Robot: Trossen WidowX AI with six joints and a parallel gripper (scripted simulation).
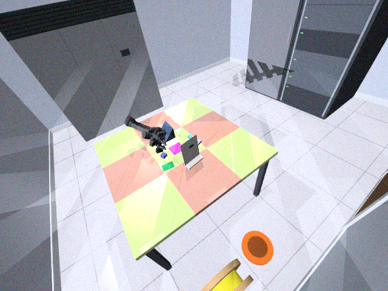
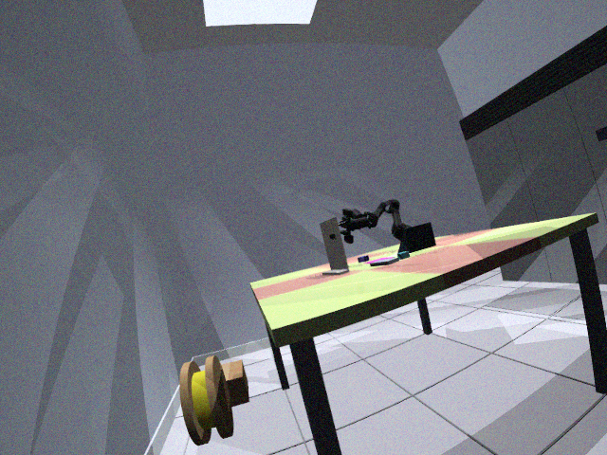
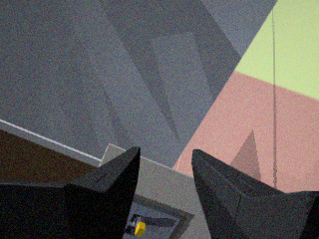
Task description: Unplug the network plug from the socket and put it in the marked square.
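The upright grey panel [image 1: 188,156] [image 2: 336,254] [image 3: 159,175] shows its back in the top and exterior views. Its dark socket opening [image 1: 191,146] [image 2: 332,236] shows low in the wrist view, partly behind the left finger, with a small yellow piece [image 3: 140,228] in it. I cannot make out the plug's body or its tab. My gripper [image 1: 162,148] [image 2: 341,224] [image 3: 165,154] is partly open with nothing between the fingers. It is in front of the panel, a little above the socket's height. A magenta patch [image 1: 175,148] and a green patch [image 1: 168,166] lie on the table; which is the marked square is unclear.
A small blue block [image 1: 163,155] [image 2: 363,258] and a teal piece [image 1: 190,136] [image 2: 403,254] are on the table [image 1: 150,213]. A dark blue slanted board [image 1: 168,131] [image 2: 419,237] stands beside the arm. The panel has a light foot [image 1: 194,162].
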